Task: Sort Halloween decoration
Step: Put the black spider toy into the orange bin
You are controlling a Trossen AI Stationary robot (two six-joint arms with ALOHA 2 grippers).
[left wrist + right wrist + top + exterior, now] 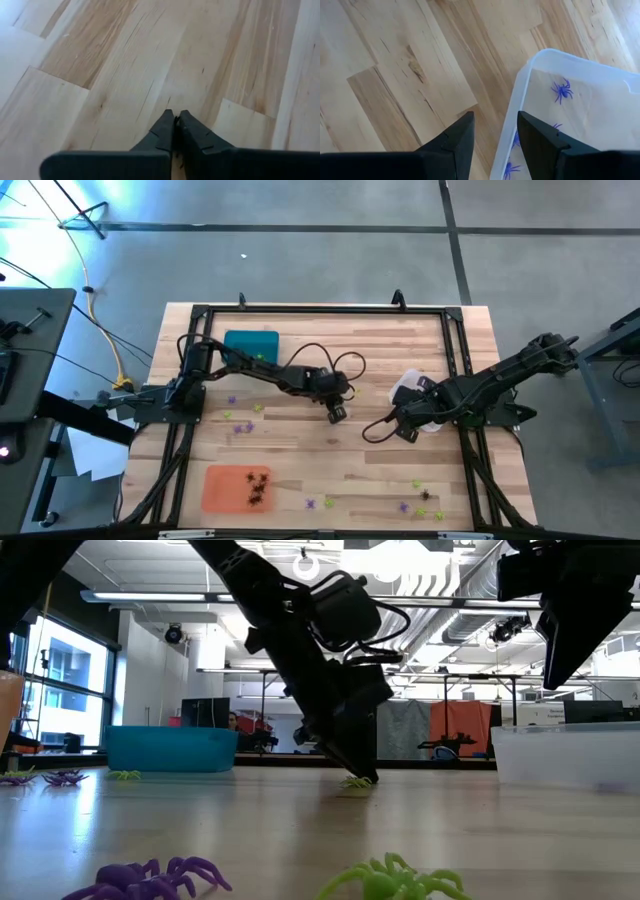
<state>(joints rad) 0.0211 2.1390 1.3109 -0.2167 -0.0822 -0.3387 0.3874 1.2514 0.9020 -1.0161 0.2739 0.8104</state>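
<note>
Yellow-green, purple and black plastic spiders lie scattered over the wooden table (380,350). In the high view one yellow-green spider (355,781) sits at the centre of the frame, right under the tip of the left gripper (337,416); the low view shows it on the wood touching the fingertips, whose jaws are pressed together. Whether the spider is pinched between them I cannot tell; the left wrist view shows thin black legs sticking out between the closed fingers (165,132).

More loose spiders (240,415) lie left of centre, and another group (425,498) at the lower right. Black spiders (258,485) rest in the orange tray (215,490) at the lower left. The teal tray (250,342) stands at the upper left of the table.

Right of centre, the right gripper (405,434) hangs over the near edge of the clear tray (540,62), its jaws partly open and holding nothing. Purple spiders (562,91) lie inside that tray.
</note>
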